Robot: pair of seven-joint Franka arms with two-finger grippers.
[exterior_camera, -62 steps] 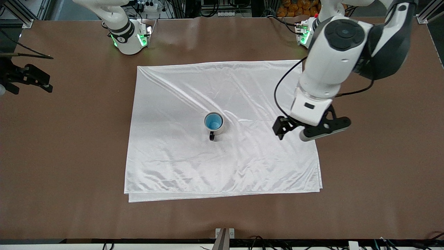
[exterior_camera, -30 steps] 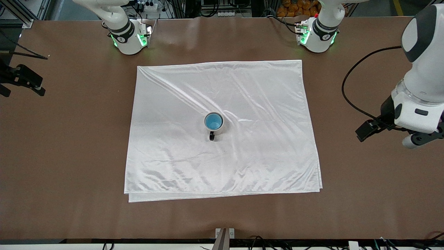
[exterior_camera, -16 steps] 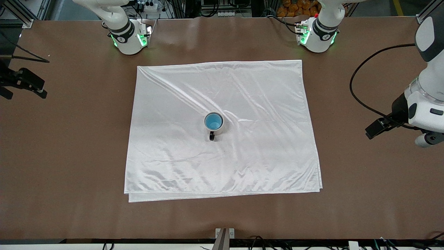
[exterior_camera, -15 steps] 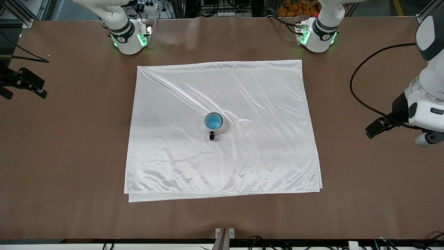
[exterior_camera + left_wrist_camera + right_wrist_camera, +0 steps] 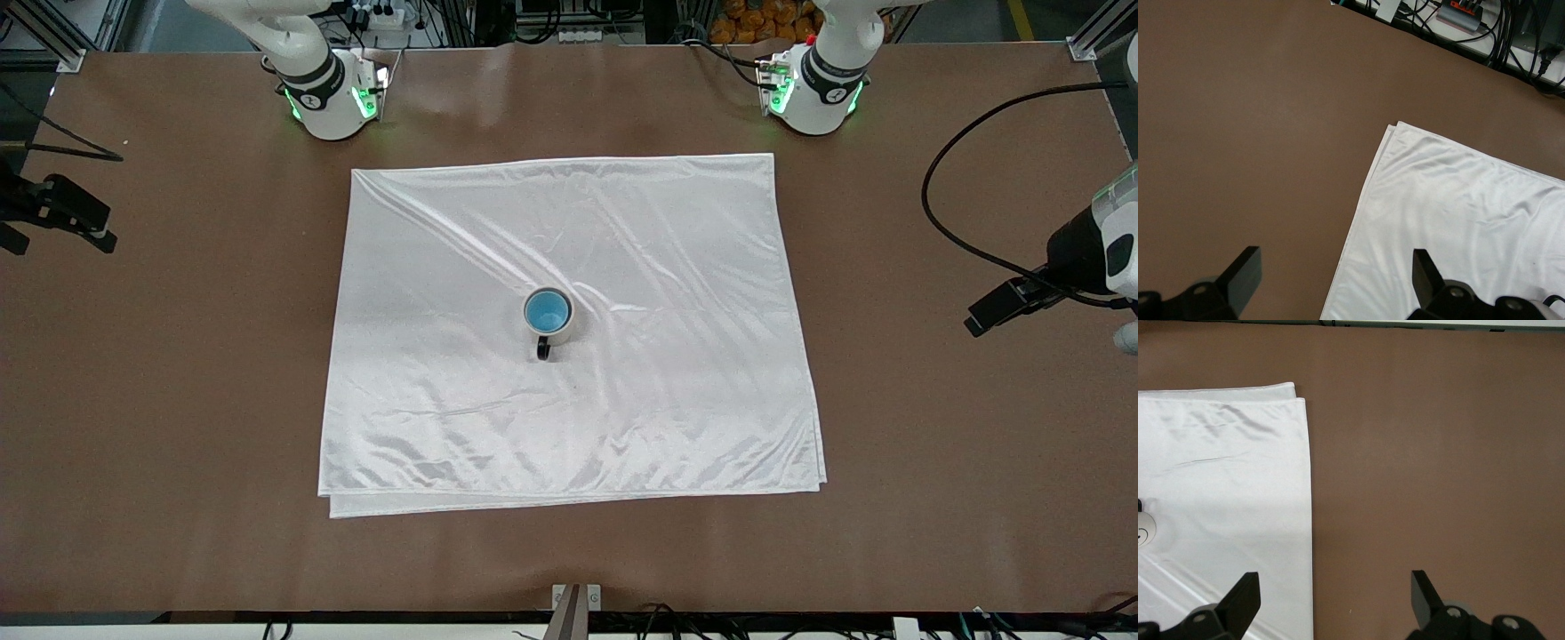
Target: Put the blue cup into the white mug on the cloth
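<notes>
The blue cup (image 5: 547, 310) sits inside the white mug (image 5: 560, 334), so only its rim and inner floor show; its outer wall is hidden. In the front view the left gripper is cut off by the frame's edge, and the right gripper (image 5: 55, 216) is half cropped at the opposite edge. In both wrist views the gripper bodies run off the bottom. The right wrist view crops the mug (image 5: 1143, 529) to a sliver.

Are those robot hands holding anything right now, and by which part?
Nothing is held. The left gripper and right gripper are both open and empty above the table. The blue cup sits inside the white mug.
</notes>
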